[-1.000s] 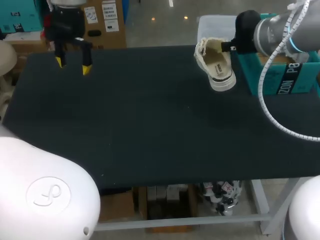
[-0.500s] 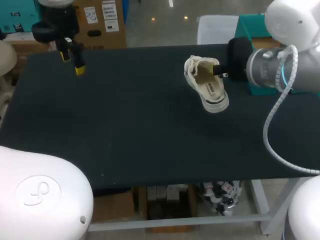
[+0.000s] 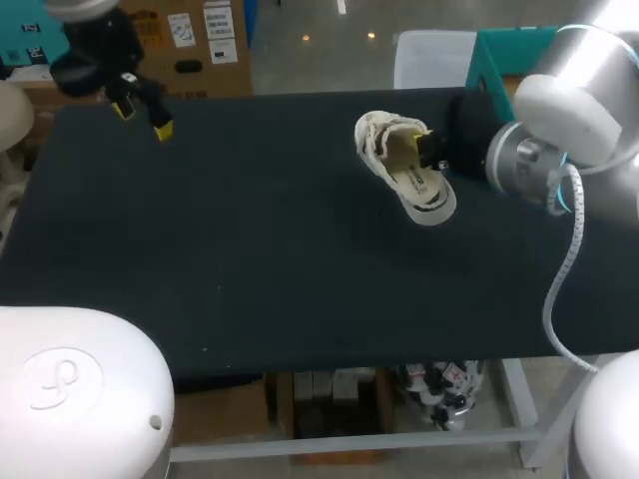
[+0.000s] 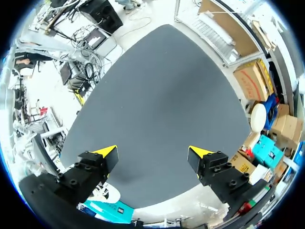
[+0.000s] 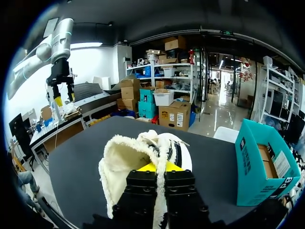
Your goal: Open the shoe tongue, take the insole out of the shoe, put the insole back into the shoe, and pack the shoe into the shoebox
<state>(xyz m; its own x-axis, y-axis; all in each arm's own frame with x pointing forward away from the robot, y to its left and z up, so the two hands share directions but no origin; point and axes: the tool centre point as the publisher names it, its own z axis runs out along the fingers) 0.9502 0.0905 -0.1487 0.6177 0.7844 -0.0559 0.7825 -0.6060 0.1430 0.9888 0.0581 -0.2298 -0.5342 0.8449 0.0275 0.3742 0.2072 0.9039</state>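
The dark worktop (image 3: 250, 249) takes up most of what we see from the head view. Our right arm (image 3: 559, 130) comes in from the right side and bends across the far right part of the worktop. Our left arm (image 3: 85, 40) comes in at the far left corner.

Behind the right arm, at the far right corner, stands the teal shoebox (image 3: 496, 58). In the right wrist view the shoebox (image 5: 259, 162) is upright with its top open, off to one side of the shoe and well apart from it.

The shoe (image 3: 404, 165) is right of the middle, near the far edge of the worktop. It is cream-white and hangs turned so that its open mouth faces the head camera, laces on the side away from the arm. We cannot tell whether any part of it touches the worktop.

In the right wrist view the shoe (image 5: 138, 157) shows a fleecy lining and an open mouth. The right fingers (image 5: 148, 167) are closed on its wall, one inside the opening and one outside, only slivers of the yellow tips showing.

The left fingers (image 4: 107, 153) are spread wide with nothing between them and only bare worktop ahead. In the head view these fingers (image 3: 163, 130) hang over the far left corner, well apart from the shoe.
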